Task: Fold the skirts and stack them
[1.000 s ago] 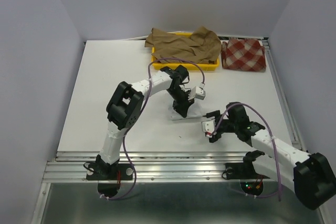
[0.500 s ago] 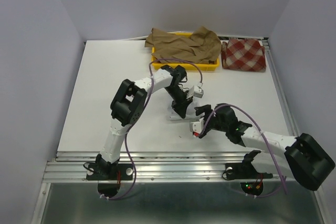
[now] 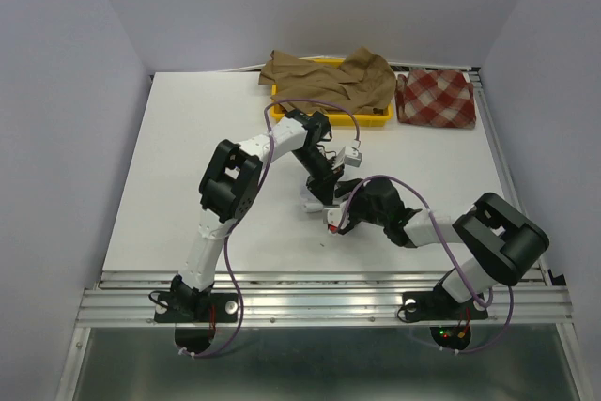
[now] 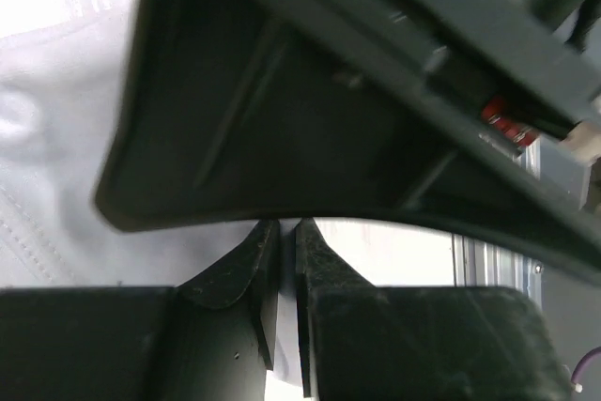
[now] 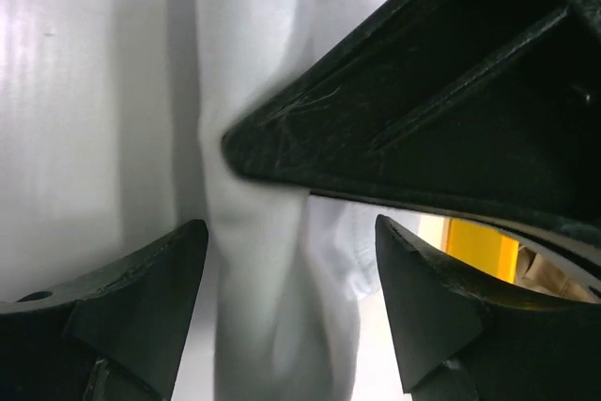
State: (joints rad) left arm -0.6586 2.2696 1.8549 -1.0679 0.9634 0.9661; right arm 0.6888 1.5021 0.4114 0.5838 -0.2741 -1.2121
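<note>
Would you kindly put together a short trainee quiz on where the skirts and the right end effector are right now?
1. True or false: the tan skirt lies flat on the bare table, away from the yellow tray.
2. The right end effector is: A) shut on the checked skirt; B) open, astride a ridge of the white skirt; C) hovering over the tray.
3. Which garment sits just right of the tray in the top view?
Key: 1 false, it drapes over the tray. 2 B. 3 the checked skirt.
</note>
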